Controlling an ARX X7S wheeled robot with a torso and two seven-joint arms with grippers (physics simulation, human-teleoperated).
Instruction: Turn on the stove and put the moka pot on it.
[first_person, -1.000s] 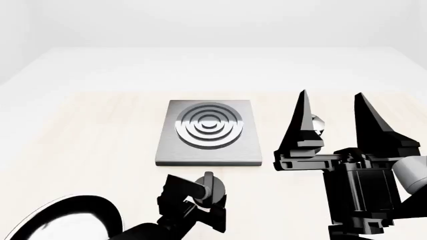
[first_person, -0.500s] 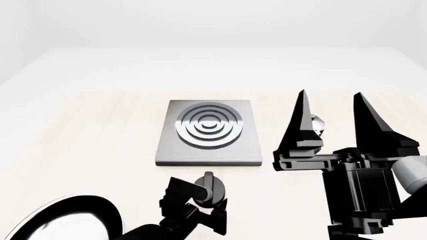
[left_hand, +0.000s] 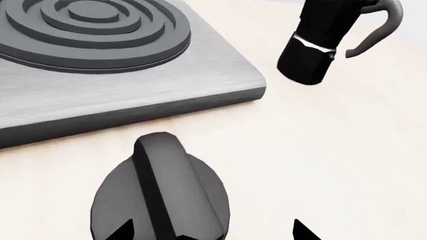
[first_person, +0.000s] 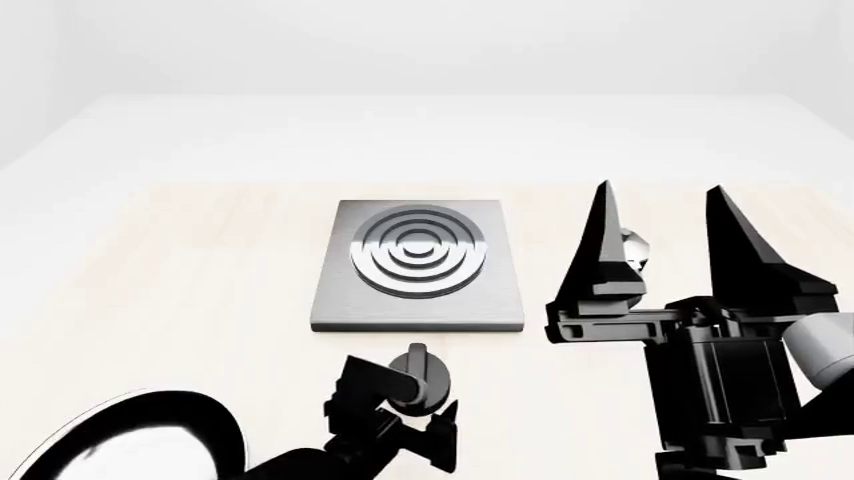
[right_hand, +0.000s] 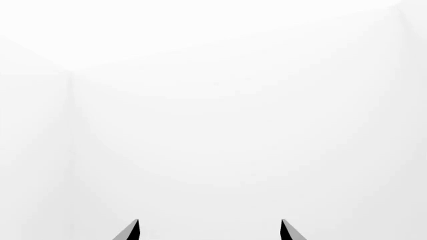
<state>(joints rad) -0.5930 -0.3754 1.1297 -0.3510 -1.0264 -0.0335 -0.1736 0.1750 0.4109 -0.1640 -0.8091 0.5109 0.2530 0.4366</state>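
Stove (first_person: 416, 268) sits mid-table. Right gripper (first_person: 661, 235) hangs spread wide, pot (first_person: 631, 249) peeking behind it. Left gripper (left_hand: 213, 231), fingers apart, sits right at the knob (left_hand: 162, 192), its ridge pointing toward the stove.

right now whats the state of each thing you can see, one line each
stove: flat on the table, burner bare, nothing on it
knob: on the table beside the stove's near edge, between the left pincer's tips
moka pot: upright on the table beside the stove, not on the burner
frying pan: on the table, at the near left
left pincer: open, around the knob
right pincer: open, raised, holding nothing
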